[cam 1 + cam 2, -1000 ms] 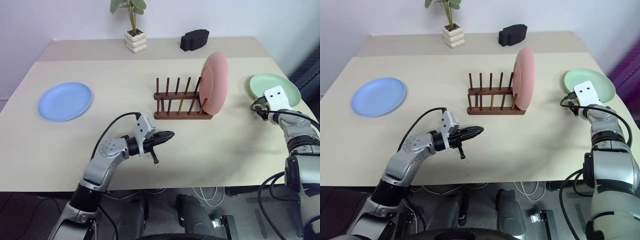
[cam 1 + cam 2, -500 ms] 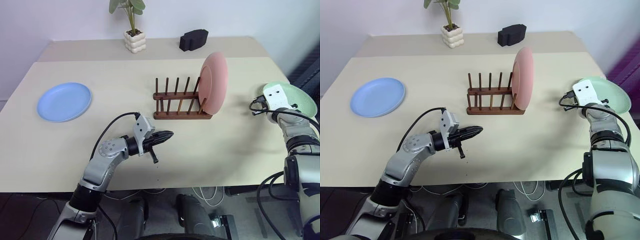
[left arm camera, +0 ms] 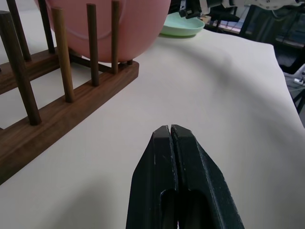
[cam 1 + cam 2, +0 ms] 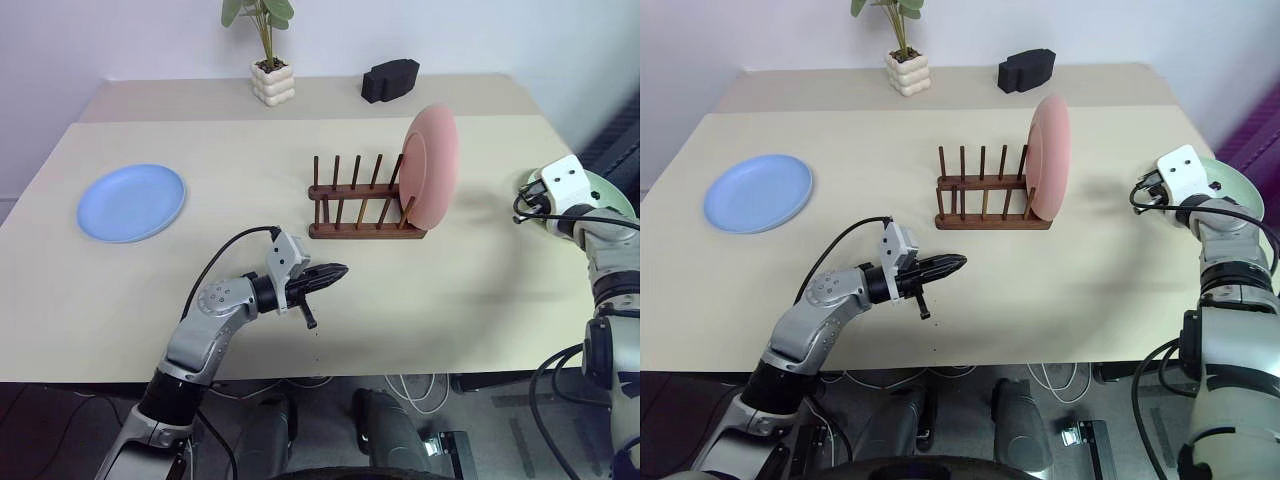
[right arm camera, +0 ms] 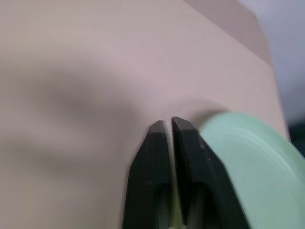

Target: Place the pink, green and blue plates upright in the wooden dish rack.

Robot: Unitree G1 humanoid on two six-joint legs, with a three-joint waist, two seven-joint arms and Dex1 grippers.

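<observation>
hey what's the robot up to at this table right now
It is loading plates into the wooden dish rack. The pink plate already stands upright at the rack's right end. The right gripper is shut and empty by the rim of the green plate near the table's right edge. The blue plate lies flat far to the left, and the left gripper is shut and empty over the table.

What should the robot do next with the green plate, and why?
Probably grasp the green plate to carry it toward the wooden rack. The right gripper is empty near its rim, the pink plate already stands at the rack's right end, and free pegs wait beside it.
</observation>
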